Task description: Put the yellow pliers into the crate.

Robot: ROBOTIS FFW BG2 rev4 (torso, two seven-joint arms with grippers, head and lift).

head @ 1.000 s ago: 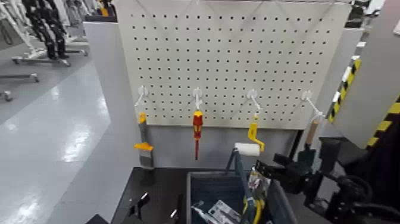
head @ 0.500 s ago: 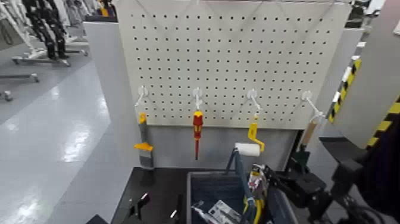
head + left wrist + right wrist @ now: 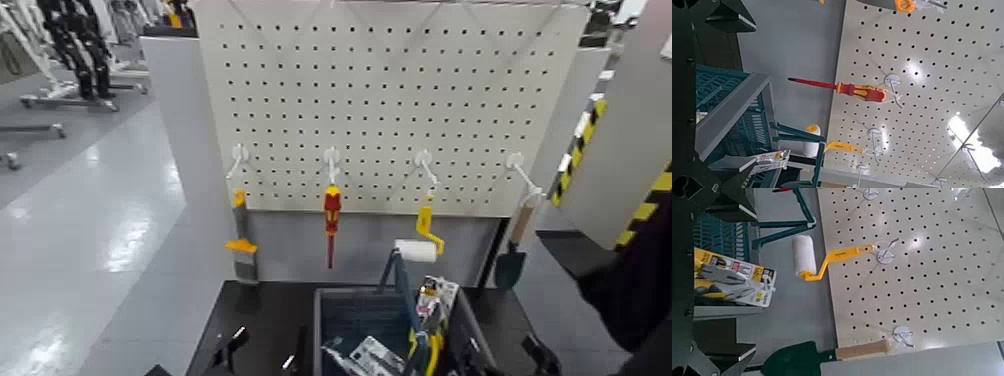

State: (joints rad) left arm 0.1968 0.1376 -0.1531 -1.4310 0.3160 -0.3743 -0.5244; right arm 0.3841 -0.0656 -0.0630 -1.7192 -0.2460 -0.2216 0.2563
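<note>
The yellow pliers on their white card lean upright inside the crate, against its right wall beside the blue handle bar. In the right wrist view the pliers card rests on the crate's rim, free of any grip. My right gripper is low at the right of the crate, apart from the pliers, open and holding nothing. The left gripper sits low on the dark table left of the crate.
Behind the crate stands a white pegboard. An orange-and-grey tool, a red-and-yellow screwdriver, a yellow-handled paint roller and a wooden-handled trowel hang from it. Other packaged items lie in the crate.
My right arm has drawn back from the crate's right side, down and to the right, until little of it shows. The pliers stay leaning in the crate.
</note>
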